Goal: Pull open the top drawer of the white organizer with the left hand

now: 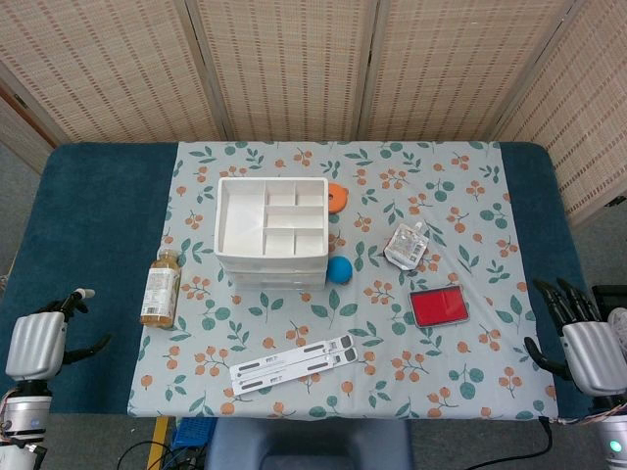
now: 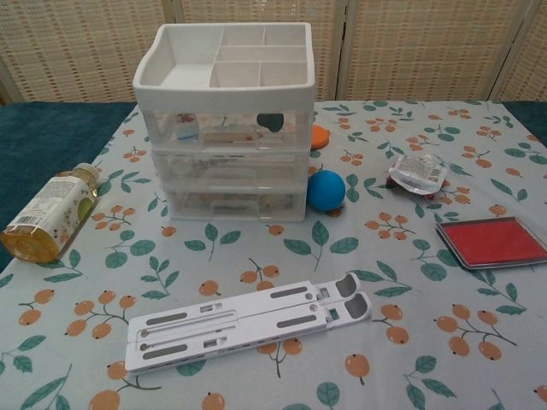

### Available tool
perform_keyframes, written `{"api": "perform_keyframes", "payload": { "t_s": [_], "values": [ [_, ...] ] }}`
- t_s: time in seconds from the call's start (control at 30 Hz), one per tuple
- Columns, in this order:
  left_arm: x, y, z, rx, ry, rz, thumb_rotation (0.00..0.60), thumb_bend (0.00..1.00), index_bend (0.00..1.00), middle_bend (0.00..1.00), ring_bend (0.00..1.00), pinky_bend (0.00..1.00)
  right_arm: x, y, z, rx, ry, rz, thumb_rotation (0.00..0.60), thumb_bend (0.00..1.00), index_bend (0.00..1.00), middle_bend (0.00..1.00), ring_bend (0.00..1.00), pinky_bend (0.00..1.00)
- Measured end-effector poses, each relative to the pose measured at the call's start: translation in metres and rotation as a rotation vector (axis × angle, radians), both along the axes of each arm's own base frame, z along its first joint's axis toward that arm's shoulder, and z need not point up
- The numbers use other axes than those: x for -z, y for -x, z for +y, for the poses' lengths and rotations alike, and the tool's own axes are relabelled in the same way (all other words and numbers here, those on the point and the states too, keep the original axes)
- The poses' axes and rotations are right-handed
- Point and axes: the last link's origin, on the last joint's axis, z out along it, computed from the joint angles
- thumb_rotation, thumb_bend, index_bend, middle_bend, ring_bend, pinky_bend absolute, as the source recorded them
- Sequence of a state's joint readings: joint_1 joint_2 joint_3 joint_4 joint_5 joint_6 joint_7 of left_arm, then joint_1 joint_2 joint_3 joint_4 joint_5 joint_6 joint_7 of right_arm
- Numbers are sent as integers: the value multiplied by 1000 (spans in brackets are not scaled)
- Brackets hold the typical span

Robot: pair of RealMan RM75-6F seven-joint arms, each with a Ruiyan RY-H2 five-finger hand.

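Observation:
The white organizer (image 1: pixel 270 230) (image 2: pixel 226 128) stands on the floral cloth, left of centre, with a divided tray on top and three clear drawers. Its top drawer (image 2: pixel 226 126) sits flush in the frame, small items showing through the front. My left hand (image 1: pixel 39 342) hangs off the table's front left corner, far from the organizer, fingers apart and holding nothing. My right hand (image 1: pixel 585 341) is off the front right corner, fingers spread and empty. Neither hand shows in the chest view.
A bottle (image 1: pixel 162 286) (image 2: pixel 51 211) lies left of the organizer. A blue ball (image 1: pixel 339 270) (image 2: pixel 326 190) and an orange disc (image 1: pixel 338 197) sit at its right. A pouch (image 1: pixel 407 246), a red pad (image 1: pixel 438 306) and a white folding stand (image 1: pixel 292 362) (image 2: pixel 248 324) lie nearer the front.

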State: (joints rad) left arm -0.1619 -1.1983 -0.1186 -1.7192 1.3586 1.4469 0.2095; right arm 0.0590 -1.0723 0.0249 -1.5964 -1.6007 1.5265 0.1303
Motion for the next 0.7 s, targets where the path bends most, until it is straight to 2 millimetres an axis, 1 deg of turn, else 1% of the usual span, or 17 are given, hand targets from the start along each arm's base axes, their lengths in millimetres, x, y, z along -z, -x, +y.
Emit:
{"api": "perform_keyframes", "payload": {
  "t_s": [0.1, 0.23, 0.3, 0.4, 0.43, 0.5, 0.57, 0.7],
  "values": [
    [2, -4, 2, 18, 11, -58, 600, 134, 331, 454, 442, 641, -3, 0, 1, -1, 14, 0, 600, 367, 1, 113, 30, 76],
    [7, -12, 7, 49, 38, -158, 600, 135, 373, 522, 490, 713, -6, 0, 1, -4, 32, 0, 600, 367, 1, 113, 30, 76],
    [11, -18, 9, 68, 61, -223, 600, 135, 391, 559, 537, 759, -8, 0, 2, -4, 41, -1, 600, 367, 1, 113, 30, 76],
    [18, -27, 13, 95, 108, -319, 600, 134, 424, 638, 641, 865, -9, 0, 2, -4, 48, -3, 600, 367, 1, 113, 30, 76],
    [21, -30, 14, 105, 125, -347, 600, 134, 436, 665, 678, 914, -9, -1, 2, -4, 47, -5, 600, 367, 1, 113, 30, 76],
    [26, -38, 17, 126, 167, -416, 600, 134, 451, 696, 723, 974, -9, -1, 2, -3, 46, -5, 600, 367, 1, 113, 30, 76],
    [31, -44, 19, 143, 208, -479, 600, 134, 456, 716, 750, 996, -9, 0, 2, -1, 47, -6, 600, 367, 1, 113, 30, 76],
    [46, -63, 25, 179, 312, -620, 600, 134, 438, 787, 823, 1000, -8, 0, 2, 0, 48, -8, 600, 367, 1, 113, 30, 76]
  ]
}}
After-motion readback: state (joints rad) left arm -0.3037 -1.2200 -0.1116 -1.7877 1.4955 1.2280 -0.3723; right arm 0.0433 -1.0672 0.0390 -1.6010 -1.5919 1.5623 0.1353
